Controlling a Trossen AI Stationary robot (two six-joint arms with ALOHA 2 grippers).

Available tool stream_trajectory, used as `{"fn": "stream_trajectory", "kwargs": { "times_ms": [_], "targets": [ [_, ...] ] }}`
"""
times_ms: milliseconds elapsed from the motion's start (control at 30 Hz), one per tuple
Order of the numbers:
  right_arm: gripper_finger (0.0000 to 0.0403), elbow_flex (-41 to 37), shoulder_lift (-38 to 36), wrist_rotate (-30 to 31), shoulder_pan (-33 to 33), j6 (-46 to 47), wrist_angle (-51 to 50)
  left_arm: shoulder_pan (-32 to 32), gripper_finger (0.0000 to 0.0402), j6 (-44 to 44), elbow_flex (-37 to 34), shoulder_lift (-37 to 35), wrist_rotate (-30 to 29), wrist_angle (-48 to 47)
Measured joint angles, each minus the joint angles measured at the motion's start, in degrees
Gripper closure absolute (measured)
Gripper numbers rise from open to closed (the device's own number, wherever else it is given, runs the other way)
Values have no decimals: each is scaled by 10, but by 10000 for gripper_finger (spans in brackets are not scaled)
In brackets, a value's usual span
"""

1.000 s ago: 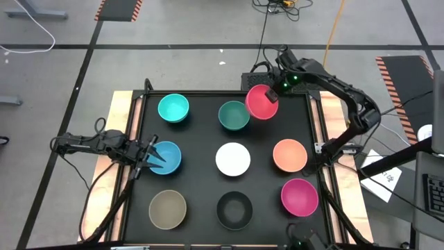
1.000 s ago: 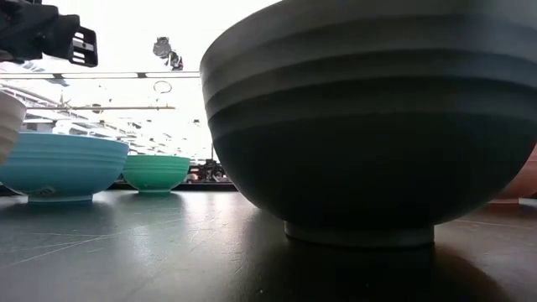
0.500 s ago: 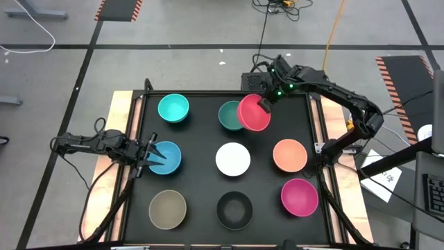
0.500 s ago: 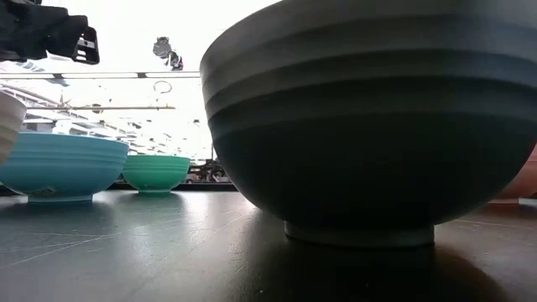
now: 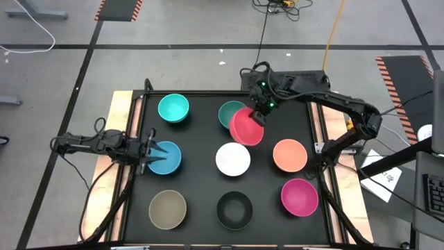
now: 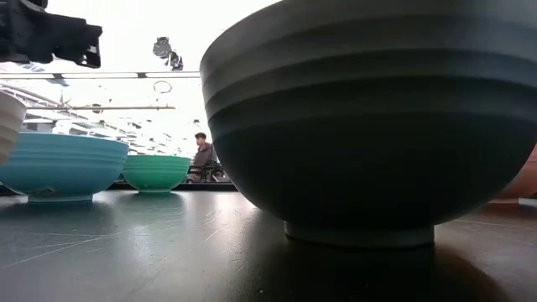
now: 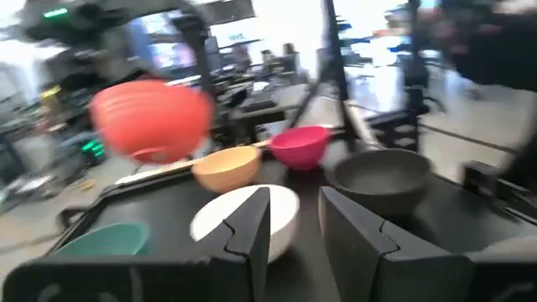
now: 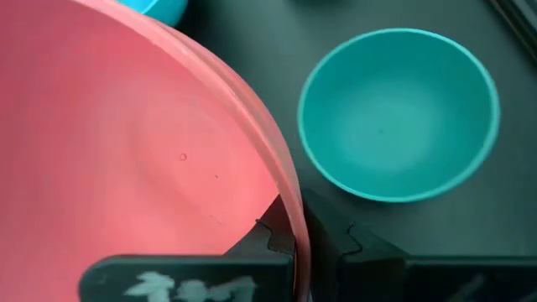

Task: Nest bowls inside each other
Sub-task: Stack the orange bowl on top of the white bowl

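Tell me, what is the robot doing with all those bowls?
It is stacking bowls into each other. The right gripper is pinching the rim of the red-pink bowl and holding it tilted in the air, partly over the dark green bowl and close to the white bowl. The left gripper sits at the edge of the blue bowl. The other bowls rest apart on the black table, none stacked yet.

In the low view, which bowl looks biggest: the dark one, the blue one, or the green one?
1. Dark bowl, though it is nearest the camera.
2. Blue bowl.
3. Green bowl, farthest back.
From above they look alike in size.
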Motion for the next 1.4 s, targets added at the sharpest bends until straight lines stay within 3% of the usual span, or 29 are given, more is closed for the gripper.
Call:
{"fn": "stream_trajectory", "kwargs": {
  "times_ms": [167, 433, 767, 933, 1167, 1400],
  "targets": [
    [403, 7, 0, -1, 13, 0, 3, 0, 293, -59, 0, 0, -116, 20],
    [403, 30, 0, 1, 15, -5, 7, 15, 293, -70, 17, 82, -116, 48],
    [403, 30, 6, 7, 14, -20, 7, 84, 293, -81, 222, 290, -90, -17],
    [403, 30, 19, 71, 14, -2, 3, 135, 293, -102, 315, 402, -78, -57],
    [403, 30, 21, 93, 19, 27, -5, 193, 293, -88, 383, 533, 38, -62],
    [403, 74, 22, 94, 33, 58, -82, 197, 293, -77, 431, 613, 51, -56]
  ]
}}
